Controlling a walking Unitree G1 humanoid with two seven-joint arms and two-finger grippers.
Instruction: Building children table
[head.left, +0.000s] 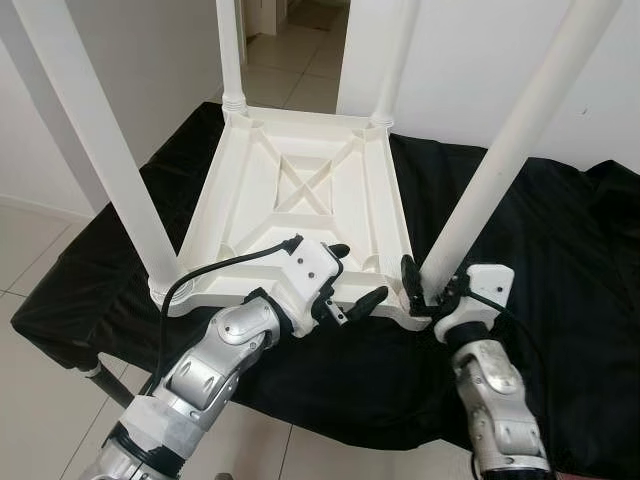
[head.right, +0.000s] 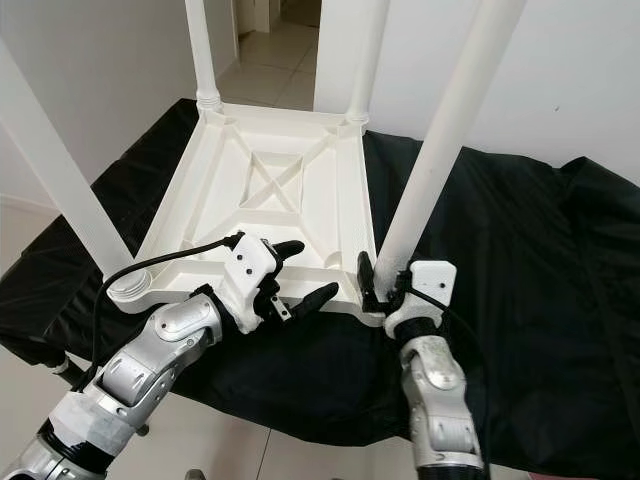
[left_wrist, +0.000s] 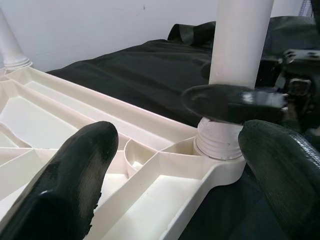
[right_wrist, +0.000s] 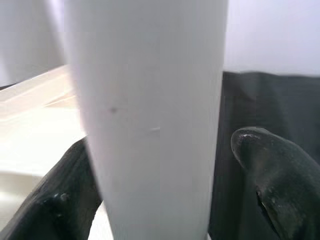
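Grippers first, nearest to us: our left gripper (head.left: 348, 285) hovers over the near edge of the upturned white table (head.left: 300, 190), its two black fingers spread apart with nothing between them, one above the rim and one reaching toward the near right corner. Our right gripper (head.left: 425, 283) sits at that corner, its fingers (right_wrist: 265, 175) on either side of the base of the near right leg (head.left: 510, 140); whether they press on the leg or stand just off it, we cannot tell. In the left wrist view the leg's foot sits in its round socket (left_wrist: 218, 145) at the corner of the tabletop.

The table lies upside down on a black cloth (head.left: 560, 250), ribbed underside up with a cross brace in the middle. The near left leg (head.left: 95, 130) rises from its corner. Farther off, the two back legs (head.left: 230, 50) stand in the far corners. Beyond them we see a white wall (head.left: 480, 60) and a tiled floor (head.left: 295, 60) through a doorway.
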